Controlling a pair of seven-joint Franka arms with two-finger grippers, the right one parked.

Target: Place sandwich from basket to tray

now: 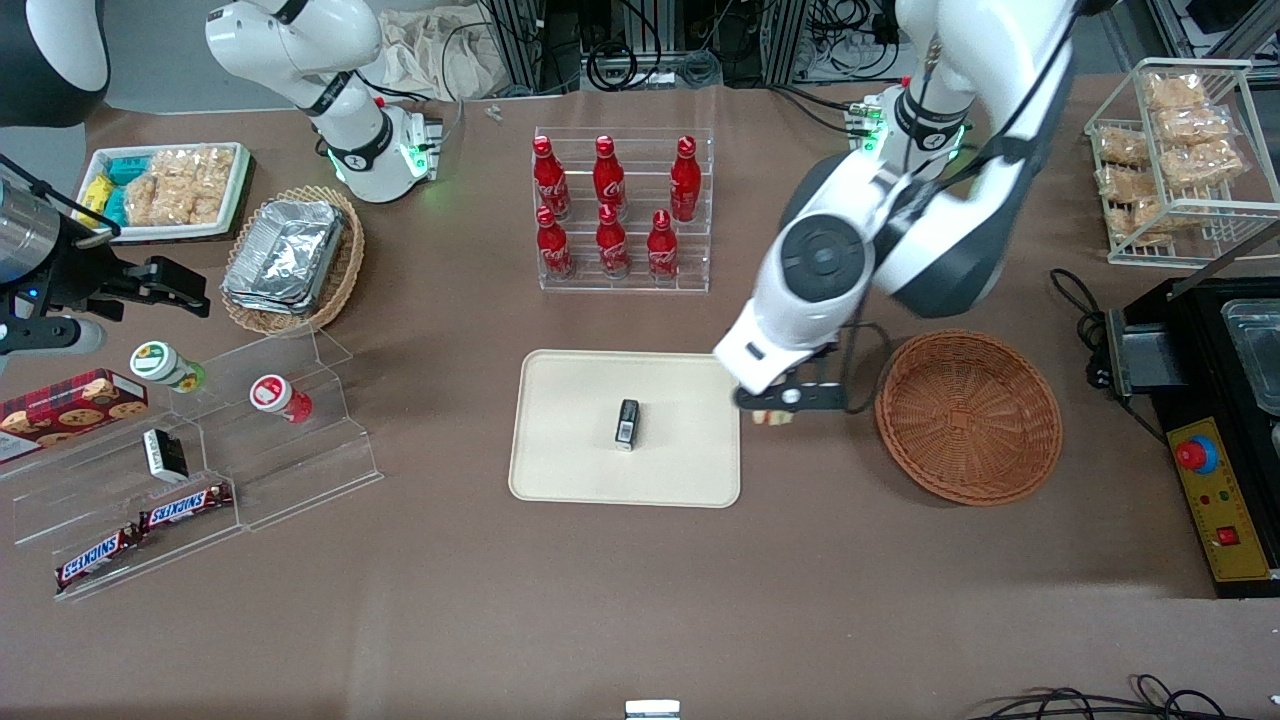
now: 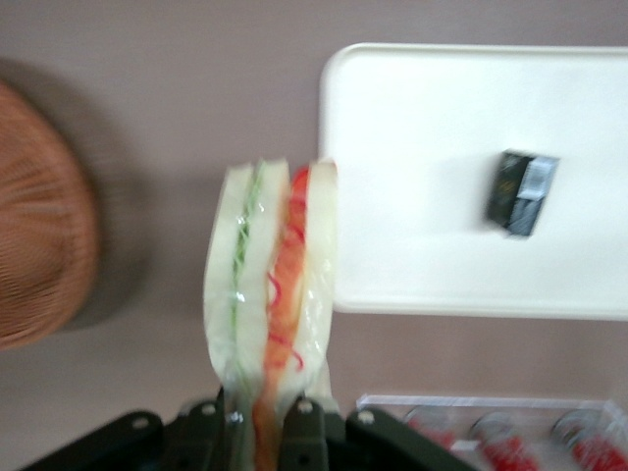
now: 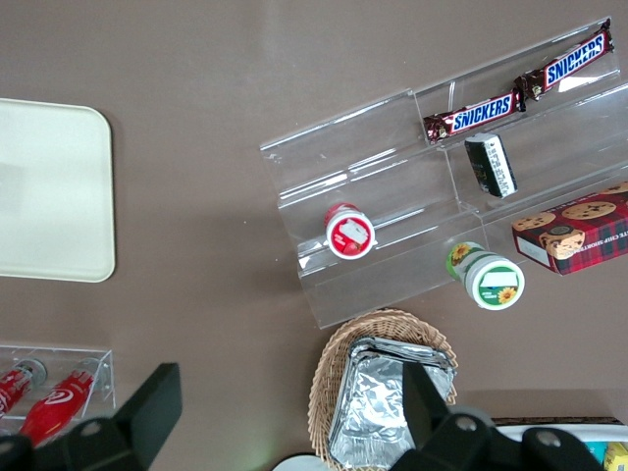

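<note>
Gripping the sandwich (image 2: 270, 294) between its black fingers (image 2: 299, 427), the tool (image 1: 778, 402) hangs above the brown tabletop (image 1: 640, 600) in the gap between the tray (image 1: 560, 470) and the basket (image 1: 968, 415), just beside the tray's edge. The sandwich is a wedge of pale white bread in clear, glossy wrap, with a green strip and a red-orange strip of filling running along its cut edge. The tray is flat, smooth and cream-beige, rectangular with rounded corners and a low rim; a small dark box (image 1: 627, 423) with a silvery end sits on it near the middle. The basket is round and shallow, woven from reddish-brown wicker in tight concentric rows, and nothing shows inside it. Farther from the front camera than the tray, a clear acrylic rack (image 1: 623, 212) holds six red bottles (image 1: 611, 248) in two stepped rows. Toward the parked arm's end of the tabletop, a paler wicker basket (image 1: 340, 270) carries crinkled foil containers (image 1: 285, 255), and a clear stepped display (image 1: 200, 470) bears two Snickers bars (image 1: 185, 506), two small round-lidded cups (image 1: 280, 396) and a small dark box. Toward the working arm's end, a white wire rack (image 1: 1180, 160) holds bagged snacks.
</note>
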